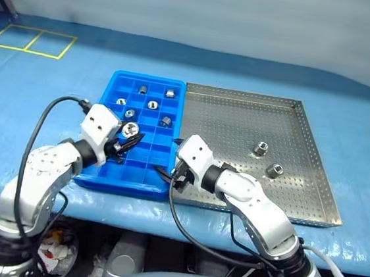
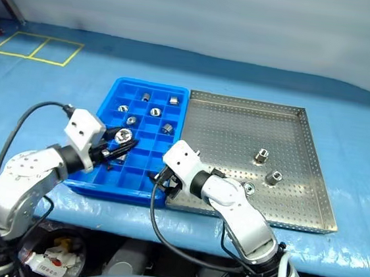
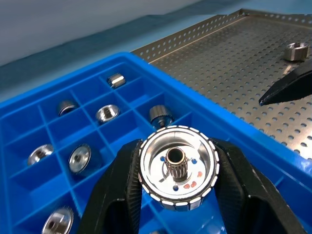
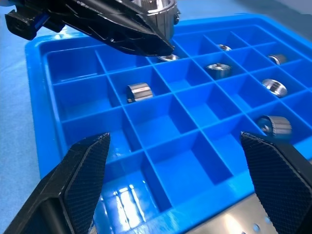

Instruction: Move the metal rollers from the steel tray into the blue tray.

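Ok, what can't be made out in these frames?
- How many rollers remain: in the right eye view a third sits half behind the right forearm on the steel tray.
- Blue tray cells near the left end effector: covered by it and its roller.
- Right end effector: head views hide part of its fingers behind the wrist.

blue tray (image 1: 105,178): near compartments bare but for one roller; far rows at 12 o'clock hold rollers (image 1: 153,105).
left pincer (image 1: 126,142): clamped on a roller, hanging over the tray's middle rows.
right pincer (image 4: 180,187): spread wide at the near rim.
steel tray (image 1: 240,121): mostly bare; two rollers at 3 o'clock.
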Robot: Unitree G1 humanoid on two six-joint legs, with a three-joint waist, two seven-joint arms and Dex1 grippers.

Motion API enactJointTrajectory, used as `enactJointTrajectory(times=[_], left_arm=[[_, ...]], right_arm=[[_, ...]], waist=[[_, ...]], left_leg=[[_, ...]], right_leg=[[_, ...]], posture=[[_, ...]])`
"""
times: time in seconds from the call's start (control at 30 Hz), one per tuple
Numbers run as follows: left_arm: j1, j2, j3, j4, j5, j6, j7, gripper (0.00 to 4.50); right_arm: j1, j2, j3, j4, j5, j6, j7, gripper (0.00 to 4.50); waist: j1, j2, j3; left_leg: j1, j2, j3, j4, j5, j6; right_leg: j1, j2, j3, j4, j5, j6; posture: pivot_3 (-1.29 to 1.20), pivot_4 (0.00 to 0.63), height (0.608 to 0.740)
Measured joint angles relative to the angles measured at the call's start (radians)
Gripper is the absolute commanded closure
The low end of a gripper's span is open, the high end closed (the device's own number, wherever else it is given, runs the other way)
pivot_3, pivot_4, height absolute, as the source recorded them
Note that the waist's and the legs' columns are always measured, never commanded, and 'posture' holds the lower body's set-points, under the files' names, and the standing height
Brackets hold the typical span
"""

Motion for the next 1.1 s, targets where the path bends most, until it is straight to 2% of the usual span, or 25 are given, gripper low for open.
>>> enactJointTrajectory(times=[0.2,0.33,0.6,0.63,0.67,0.83,0.87,0.97,1.1], left_arm=[[0.143,0.012,0.045,-0.081,0.004,0.056,0.059,2.76],[0.17,0.048,0.037,-0.08,0.023,0.061,0.078,2.76],[0.173,0.05,0.019,-0.025,0.044,0.076,0.111,2.76],[0.164,0.048,0.016,-0.017,0.041,0.078,0.109,2.05],[0.157,0.046,0.01,-0.014,0.039,0.078,0.108,1.84],[0.102,0.043,-0.03,0.026,0.013,0.076,0.087,0.23],[0.087,0.041,-0.039,0.035,0.011,0.075,0.086,0.03],[0.018,0.018,-0.048,0.064,-0.001,0.058,0.08,0.03],[-0.095,-0.023,-0.085,0.1,-0.032,0.009,0.055,0.03]], right_arm=[[-0.04,0.025,0.033,0.059,-0.001,-0.045,0.052,0.0],[-0.047,0.027,0.051,0.067,-0.003,-0.05,0.061,0.0],[-0.017,0.022,0.05,0.052,-0.006,-0.051,0.049,0.0],[-0.012,0.023,0.048,0.048,-0.006,-0.044,0.041,0.0],[-0.011,0.024,0.047,0.046,-0.006,-0.041,0.034,0.0],[0.013,0.028,0.028,0.008,-0.007,-0.021,0.002,0.0],[0.02,0.027,0.026,-0.001,-0.007,-0.014,-0.008,0.0],[0.047,0.023,0.009,-0.048,-0.008,0.01,-0.035,0.0],[0.104,0.009,-0.051,-0.126,-0.022,0.058,-0.09,0.0]], waist=[[0.042,0.0,0.0],[0.076,0.001,0.001],[0.123,0.001,0.0],[0.126,0.001,0.0],[0.13,0.001,0.0],[0.129,0.001,0.0],[0.128,0.001,0.0],[0.123,0.001,0.0],[0.111,0.001,0.0]], left_leg=[[0.0,0.0,0.0,-0.002,0.0,-0.001],[0.0,0.001,0.0,-0.003,-0.001,-0.002],[-0.003,0.003,0.002,-0.004,-0.002,-0.005],[-0.003,0.003,0.003,-0.005,-0.002,-0.005],[-0.004,0.003,0.004,-0.005,-0.002,-0.005],[-0.004,0.004,0.007,-0.005,-0.003,-0.006],[-0.004,0.004,0.007,-0.005,-0.003,-0.006],[-0.005,0.004,0.007,-0.005,-0.003,-0.006],[-0.007,0.003,0.007,-0.003,-0.003,-0.006]], right_leg=[[-0.001,-0.001,-0.001,0.0,-0.001,-0.002],[-0.003,0.0,-0.003,0.0,-0.002,-0.003],[-0.01,0.0,-0.004,-0.002,-0.002,-0.004],[-0.01,0.0,-0.004,-0.002,-0.003,-0.004],[-0.011,0.0,-0.004,-0.001,-0.003,-0.004],[-0.012,0.002,-0.004,-0.001,-0.003,-0.006],[-0.012,0.002,-0.004,-0.001,-0.003,-0.006],[-0.012,0.002,-0.004,-0.001,-0.003,-0.006],[-0.009,0.002,-0.004,-0.001,-0.003,-0.005]], posture=[[0.48,0.15,0.74],[0.48,0.15,0.74],[0.42,0.15,0.74],[0.42,0.15,0.74],[0.42,0.15,0.74],[0.36,0.15,0.74],[0.31,0.15,0.74],[0.31,0.15,0.74],[0.18,0.15,0.74]])
